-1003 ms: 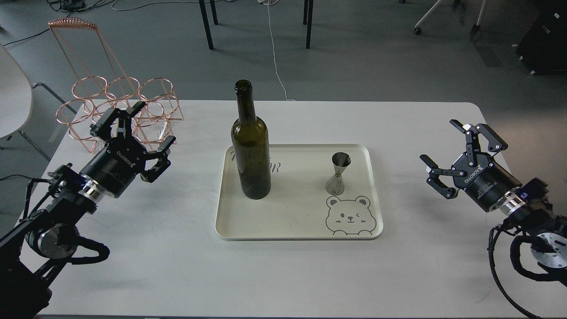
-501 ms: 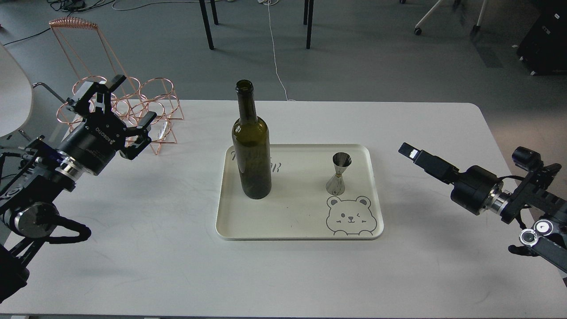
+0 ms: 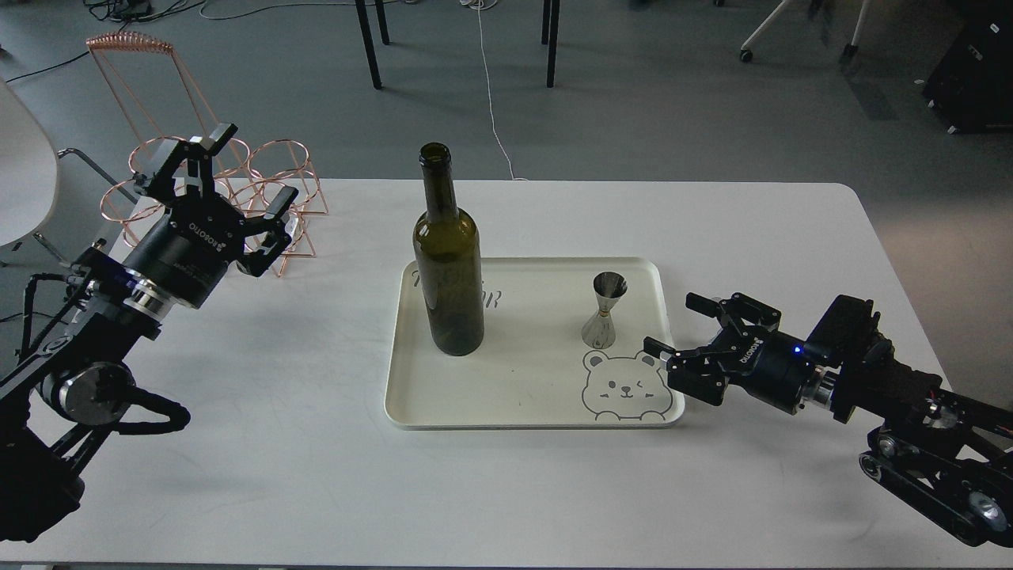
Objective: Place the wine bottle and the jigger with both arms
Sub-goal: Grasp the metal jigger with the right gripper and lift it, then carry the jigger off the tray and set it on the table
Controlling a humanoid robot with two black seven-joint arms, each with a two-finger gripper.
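The dark olive-green wine bottle [image 3: 449, 269] stands upright on the left part of a cream tray [image 3: 522, 396]. The small steel jigger [image 3: 605, 311] stands upright on the tray's right part, above a bear drawing. My left gripper [image 3: 237, 186] is open and empty, raised over the table's far left, well apart from the bottle. My right gripper [image 3: 681, 332] is open and empty, low at the tray's right edge, pointing left, a short way right of the jigger and not touching it.
A copper wire bottle rack [image 3: 214, 182] stands at the table's far left corner, just behind my left gripper. The white table [image 3: 277, 443] ends at the back near chair legs and a cable on the floor.
My right arm swung down and left, and its open gripper now sits by the tray's right edge near the jigger. My left gripper rose slightly. Bottle and jigger have not moved.
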